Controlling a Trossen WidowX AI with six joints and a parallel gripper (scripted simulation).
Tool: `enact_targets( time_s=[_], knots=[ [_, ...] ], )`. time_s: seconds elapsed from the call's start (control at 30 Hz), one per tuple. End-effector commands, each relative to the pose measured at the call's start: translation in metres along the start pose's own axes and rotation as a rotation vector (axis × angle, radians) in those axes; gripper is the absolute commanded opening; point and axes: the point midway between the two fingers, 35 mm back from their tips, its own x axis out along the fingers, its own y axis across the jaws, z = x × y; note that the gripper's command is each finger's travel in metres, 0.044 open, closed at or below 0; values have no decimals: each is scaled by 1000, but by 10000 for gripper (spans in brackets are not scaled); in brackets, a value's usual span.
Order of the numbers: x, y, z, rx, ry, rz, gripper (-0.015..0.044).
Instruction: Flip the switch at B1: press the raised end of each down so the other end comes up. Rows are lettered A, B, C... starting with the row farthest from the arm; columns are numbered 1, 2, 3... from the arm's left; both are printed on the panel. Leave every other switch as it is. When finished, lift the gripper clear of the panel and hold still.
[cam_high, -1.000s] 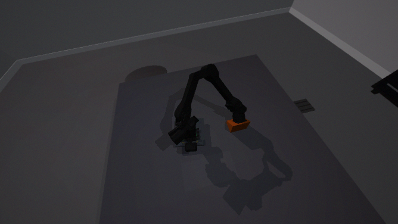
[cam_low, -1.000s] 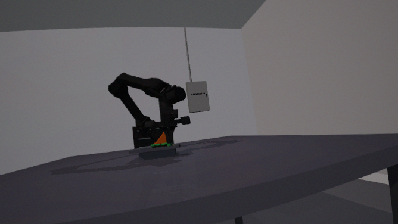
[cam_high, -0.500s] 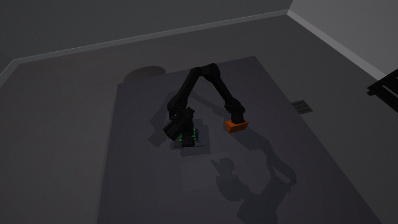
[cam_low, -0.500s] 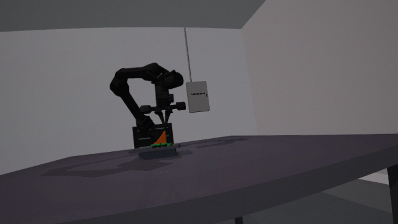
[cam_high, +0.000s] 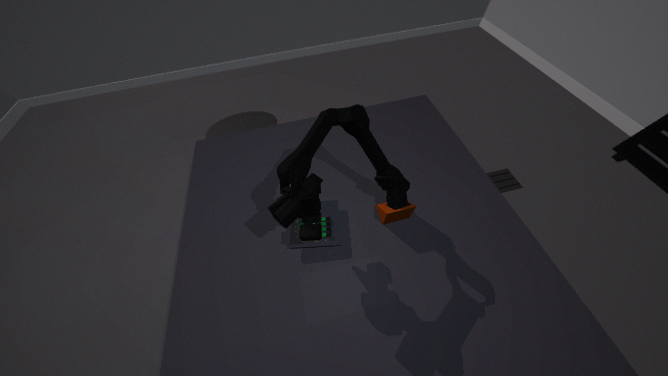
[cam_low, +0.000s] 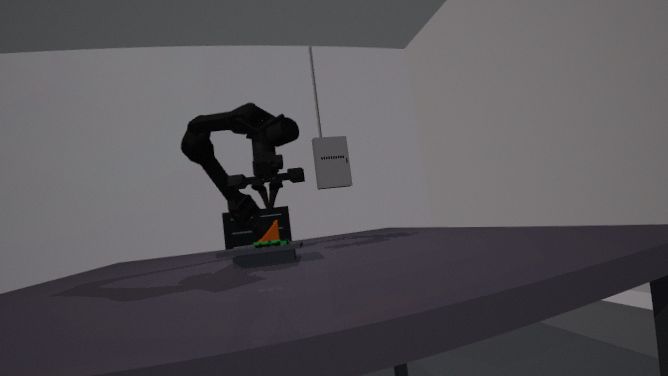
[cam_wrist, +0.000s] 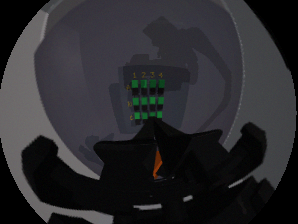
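Note:
The switch panel (cam_high: 338, 235) (cam_low: 265, 258) (cam_wrist: 125, 75) has rows A to C and columns 1 to 4 printed on it. In the wrist view switch B1 (cam_wrist: 135, 101) shows a green half on the far side and a dark half on the near side, like the other visible switches. Which end is raised is too small to tell. My gripper (cam_low: 270, 207) (cam_wrist: 151, 119) is shut and empty, well above the panel. In the wrist view its tips cover part of row C near columns 2 and 3. In the top view the arm hides much of the panel.
The arm's orange base (cam_high: 395, 215) (cam_low: 271, 232) stands on the table (cam_high: 240, 310) (cam_low: 400, 280) beside the panel. A grey box (cam_low: 332, 167) is on the wall behind. Shadows of the arm fall across the table.

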Motion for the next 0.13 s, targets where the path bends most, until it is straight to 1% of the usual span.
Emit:
enact_targets(
  time_s=[0.0, 0.1],
  knots=[
    [-1, -1, 1, -4, -4, -3, 0],
    [-1, -1, 1, -4, -4, -3, 0]
  ],
)
